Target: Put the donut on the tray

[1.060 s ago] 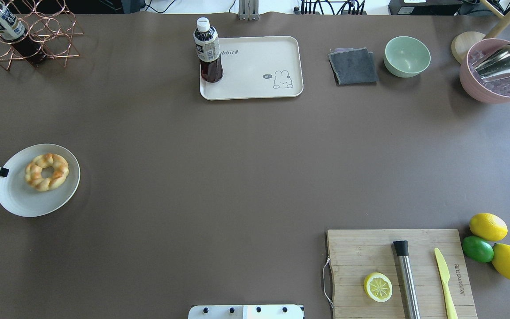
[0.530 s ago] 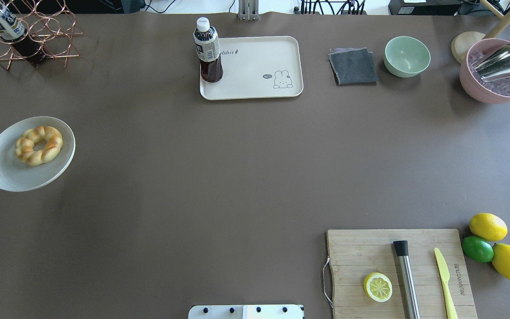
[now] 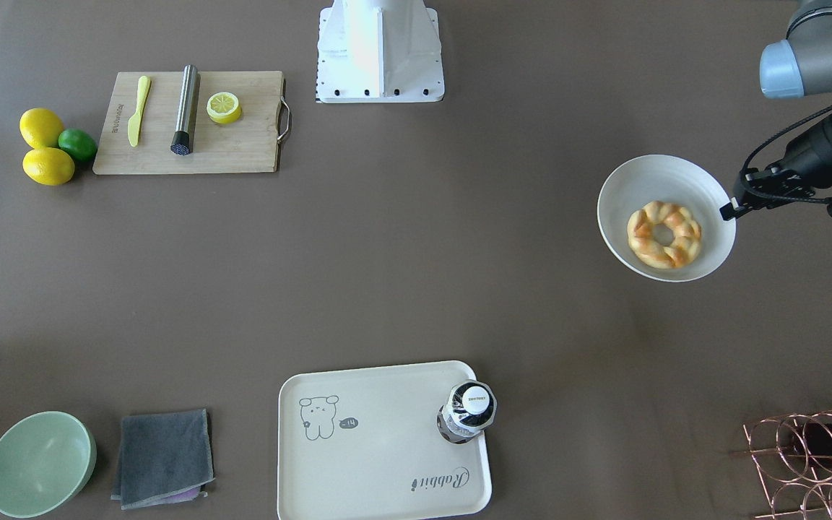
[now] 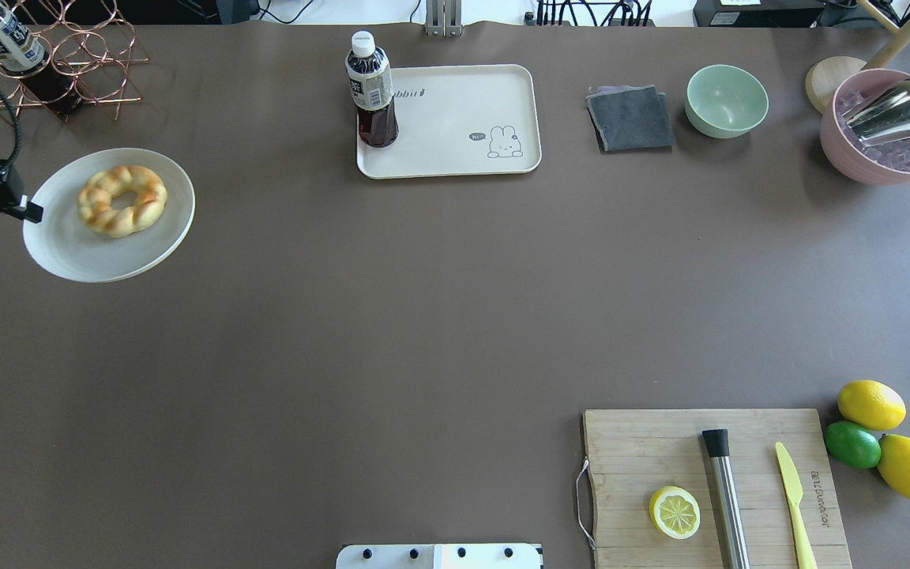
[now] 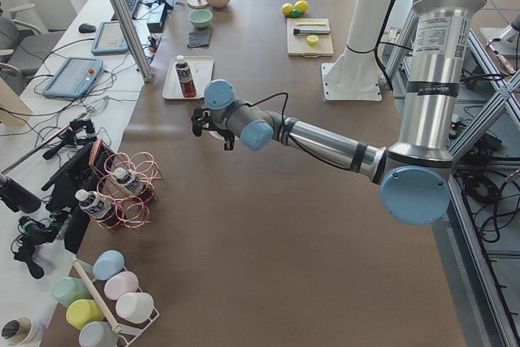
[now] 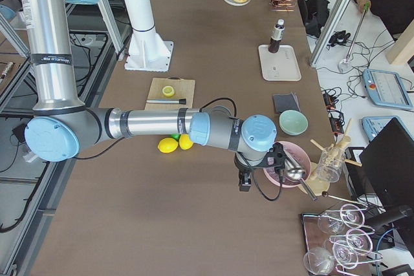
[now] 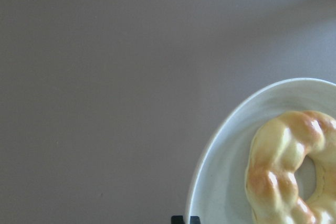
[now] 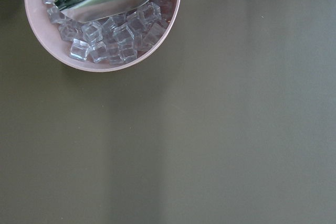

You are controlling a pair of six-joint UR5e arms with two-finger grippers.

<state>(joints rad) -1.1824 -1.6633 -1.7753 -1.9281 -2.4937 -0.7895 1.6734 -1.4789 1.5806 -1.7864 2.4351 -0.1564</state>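
Grip on plate (image 4: 99, 253), not on donut (image 4: 122, 200): pinched the rim with left hand (image 4: 27, 210), closed on it, and held plate clear of tabletop (image 4: 423, 316). Carried donut lying flat near plate's middle, probably to spare soft pastry a squeeze. Had tray (image 4: 455, 118) well apart, across tabletop, with bottle (image 4: 370, 87) standing on its left end; would need to land donut right of that. Had right hand (image 6: 244, 182) beside ice bowl (image 6: 291, 159), out of the way and open.
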